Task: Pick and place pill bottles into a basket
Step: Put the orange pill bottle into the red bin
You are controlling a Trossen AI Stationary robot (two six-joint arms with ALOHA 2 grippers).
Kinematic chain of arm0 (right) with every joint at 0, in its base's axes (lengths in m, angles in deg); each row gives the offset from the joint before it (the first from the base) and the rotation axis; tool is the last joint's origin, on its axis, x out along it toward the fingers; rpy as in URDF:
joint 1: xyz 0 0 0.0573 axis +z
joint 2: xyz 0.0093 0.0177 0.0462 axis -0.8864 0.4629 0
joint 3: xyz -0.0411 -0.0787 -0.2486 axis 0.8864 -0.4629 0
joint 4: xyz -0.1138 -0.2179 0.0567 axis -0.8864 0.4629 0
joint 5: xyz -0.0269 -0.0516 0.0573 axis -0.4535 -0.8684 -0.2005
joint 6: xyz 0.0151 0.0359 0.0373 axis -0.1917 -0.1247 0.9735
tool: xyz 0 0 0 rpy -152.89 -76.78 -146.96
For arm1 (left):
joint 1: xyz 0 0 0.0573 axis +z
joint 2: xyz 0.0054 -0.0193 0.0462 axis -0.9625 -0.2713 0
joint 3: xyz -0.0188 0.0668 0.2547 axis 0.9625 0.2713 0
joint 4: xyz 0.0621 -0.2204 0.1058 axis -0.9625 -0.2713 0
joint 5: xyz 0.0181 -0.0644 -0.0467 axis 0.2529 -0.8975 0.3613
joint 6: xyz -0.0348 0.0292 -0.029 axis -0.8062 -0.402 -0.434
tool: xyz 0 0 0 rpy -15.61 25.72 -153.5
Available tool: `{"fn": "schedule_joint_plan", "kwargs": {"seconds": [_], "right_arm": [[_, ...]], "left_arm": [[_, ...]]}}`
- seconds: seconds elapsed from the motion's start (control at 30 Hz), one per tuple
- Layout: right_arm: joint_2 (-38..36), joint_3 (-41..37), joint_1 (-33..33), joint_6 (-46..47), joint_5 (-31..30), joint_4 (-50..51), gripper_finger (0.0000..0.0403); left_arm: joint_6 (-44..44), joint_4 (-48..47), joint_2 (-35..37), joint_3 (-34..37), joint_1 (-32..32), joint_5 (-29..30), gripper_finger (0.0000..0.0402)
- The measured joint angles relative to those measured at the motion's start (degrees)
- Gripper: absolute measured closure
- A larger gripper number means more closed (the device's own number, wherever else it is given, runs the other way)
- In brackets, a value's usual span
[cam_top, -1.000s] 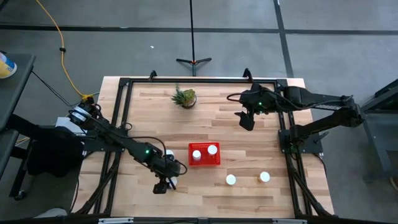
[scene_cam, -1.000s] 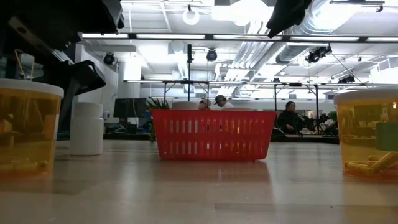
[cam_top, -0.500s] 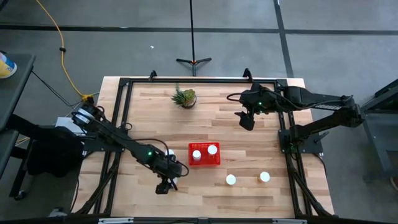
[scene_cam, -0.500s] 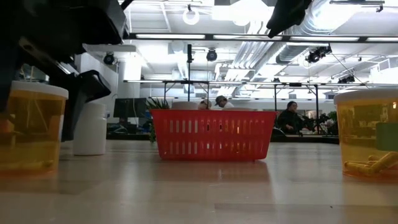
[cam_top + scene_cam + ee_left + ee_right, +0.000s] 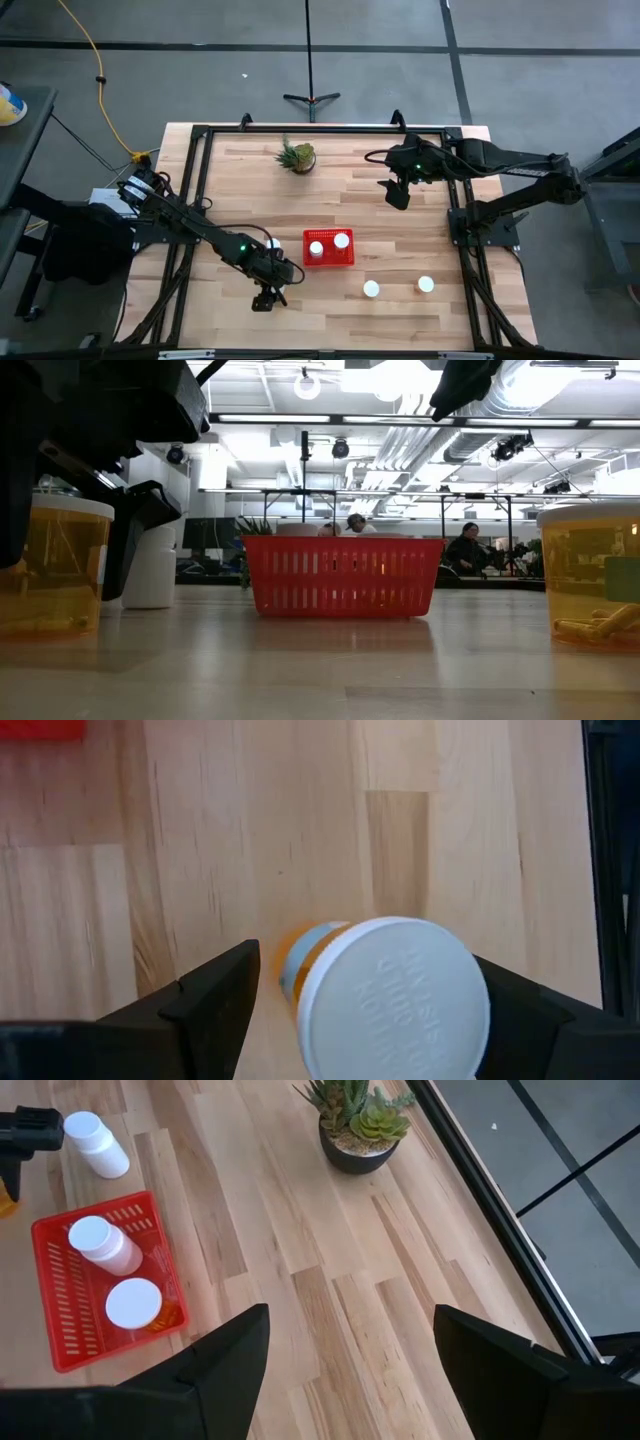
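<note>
While the orange pill bottle (image 5: 385,995) stands upright, cap skyward, we note the left pincer (image 5: 365,1005) apart astride it, having lowered since earlier; right pincer (image 5: 345,1355) gapes idle

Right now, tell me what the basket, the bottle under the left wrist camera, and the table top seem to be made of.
Basket: likely molded plastic, uniformly red, with slotted walls.
Bottle: probably plastic; translucent orange body, matte white cap with raised lettering.
Table top: wood, apparently jointed light planks; grain and board seams show, with a smooth, faintly glossy finish.
</note>
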Motion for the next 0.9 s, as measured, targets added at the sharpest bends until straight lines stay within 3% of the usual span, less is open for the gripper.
{"fn": "schedule_joint_plan", "kwargs": {"seconds": [0.17, 0.47, 0.8, 0.9], "right_arm": [[0.0, 0.0, 0.0, 0.0, 0.0, 0.04, 0.013], [0.0, 0.02, -0.28, -0.58, 0.01, 0.07, 0.013], [0.0, 0.09, -2.25, -0.85, 0.7, 0.09, 0.013], [0.0, 0.09, -2.25, -1.05, 1.05, 0.09, 0.013]], "left_arm": [[0.11, 0.08, -0.22, -0.02, 0.0, 0.13, 0.009], [1.44, 0.18, -0.22, -0.02, 0.0, 0.37, 0.0187], [1.6, -0.6, -0.22, -0.15, 0.0, 0.37, 0.0168], [3.19, -4.58, -0.22, -1.78, 0.0, 0.47, 0.0167]]}}
